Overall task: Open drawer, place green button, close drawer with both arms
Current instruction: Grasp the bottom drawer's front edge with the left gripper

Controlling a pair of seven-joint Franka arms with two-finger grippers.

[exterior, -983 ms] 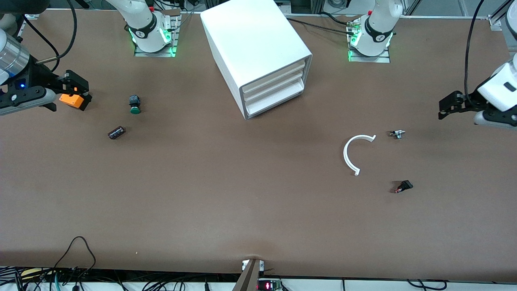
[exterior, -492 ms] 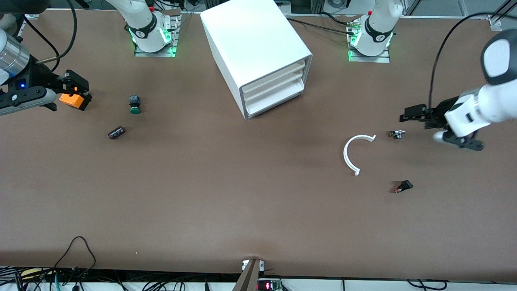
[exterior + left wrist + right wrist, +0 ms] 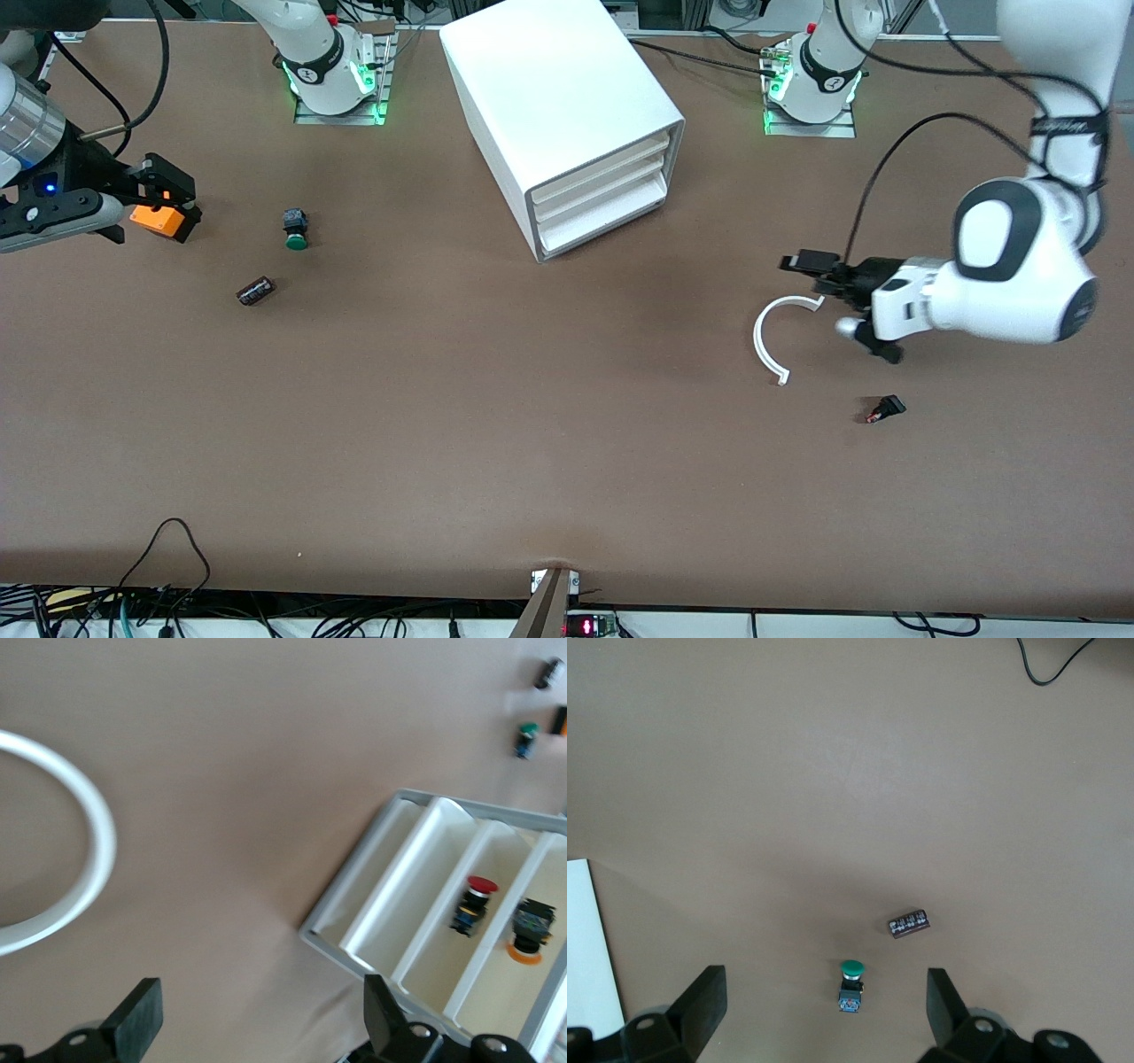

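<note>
The left pincer (image 3: 819, 279) has swept in from the left arm's end of the worktop (image 3: 496, 425) and now hangs over the white curved strip (image 3: 769, 341), fingers spread wide and empty. The right pincer (image 3: 173, 202) has not moved; it waits over the worktop, spread wide. The button (image 3: 295, 229) lies unmoved beside the maroon cylinder (image 3: 255, 290). The shelves remain open in the cabinet (image 3: 558, 115).

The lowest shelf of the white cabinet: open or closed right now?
Open. It is one of the open shelves inside the cabinet frame, and neither gripper is touching it.
</note>
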